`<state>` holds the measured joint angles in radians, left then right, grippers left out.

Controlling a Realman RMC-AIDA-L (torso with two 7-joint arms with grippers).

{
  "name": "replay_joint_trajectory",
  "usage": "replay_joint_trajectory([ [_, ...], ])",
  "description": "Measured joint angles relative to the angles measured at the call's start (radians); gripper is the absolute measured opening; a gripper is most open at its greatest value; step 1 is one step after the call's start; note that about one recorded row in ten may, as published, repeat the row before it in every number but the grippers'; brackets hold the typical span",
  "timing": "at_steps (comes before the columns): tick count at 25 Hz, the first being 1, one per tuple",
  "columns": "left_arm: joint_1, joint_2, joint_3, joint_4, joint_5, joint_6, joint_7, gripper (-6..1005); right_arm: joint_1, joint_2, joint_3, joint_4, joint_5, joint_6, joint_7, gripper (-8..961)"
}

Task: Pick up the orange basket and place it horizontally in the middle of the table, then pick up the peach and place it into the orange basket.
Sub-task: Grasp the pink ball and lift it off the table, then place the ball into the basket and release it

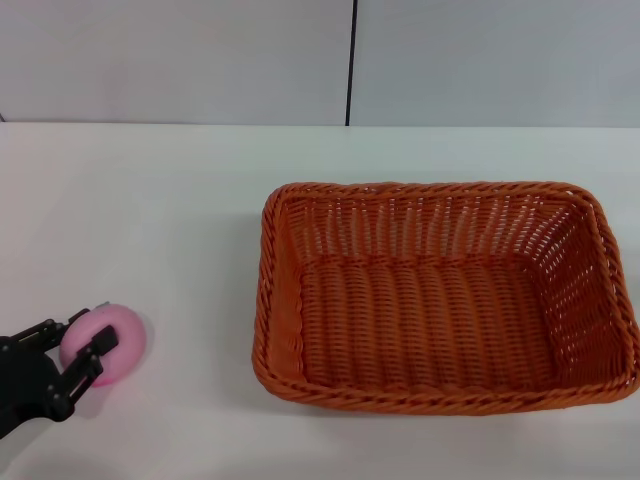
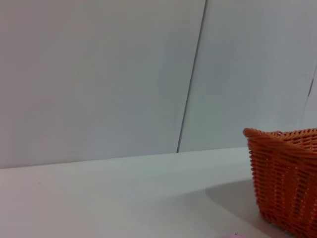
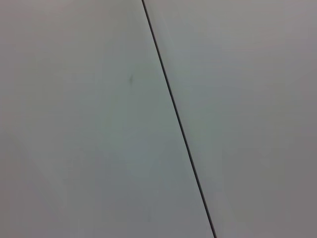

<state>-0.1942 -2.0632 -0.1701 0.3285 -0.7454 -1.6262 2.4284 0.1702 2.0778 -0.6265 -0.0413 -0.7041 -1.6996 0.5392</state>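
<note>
The orange basket (image 1: 440, 300) lies lengthwise across the white table (image 1: 150, 200), right of centre, and it is empty. One of its corners (image 2: 287, 178) shows in the left wrist view. The pink peach (image 1: 115, 345) sits near the front left of the table. My left gripper (image 1: 90, 332) reaches in from the lower left, shut on the peach, with one black finger on each side of the peach's near part. A sliver of pink (image 2: 233, 236) shows at the edge of the left wrist view. My right gripper is out of view.
A grey wall with a dark vertical seam (image 1: 351, 60) stands behind the table. Bare white tabletop separates the peach from the basket's left rim (image 1: 265, 290).
</note>
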Motion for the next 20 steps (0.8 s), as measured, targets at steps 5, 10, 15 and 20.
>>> replay_joint_trajectory([
  [5, -0.003, 0.002, -0.002, -0.002, 0.000, -0.042, -0.013, 322, 0.000, -0.001, 0.001, 0.005, 0.001, 0.000, 0.000, 429],
  [10, -0.014, 0.005, -0.018, 0.004, -0.030, -0.145, -0.014, 290, -0.003, -0.001, 0.017, 0.013, 0.002, 0.000, 0.000, 429],
  [15, -0.060, 0.003, -0.015, 0.007, -0.063, -0.278, -0.015, 248, -0.006, -0.001, 0.030, 0.016, 0.003, 0.000, 0.000, 429],
  [20, -0.145, -0.002, 0.014, -0.073, -0.057, -0.312, -0.014, 202, -0.009, -0.001, 0.044, 0.016, 0.003, 0.000, 0.000, 429],
])
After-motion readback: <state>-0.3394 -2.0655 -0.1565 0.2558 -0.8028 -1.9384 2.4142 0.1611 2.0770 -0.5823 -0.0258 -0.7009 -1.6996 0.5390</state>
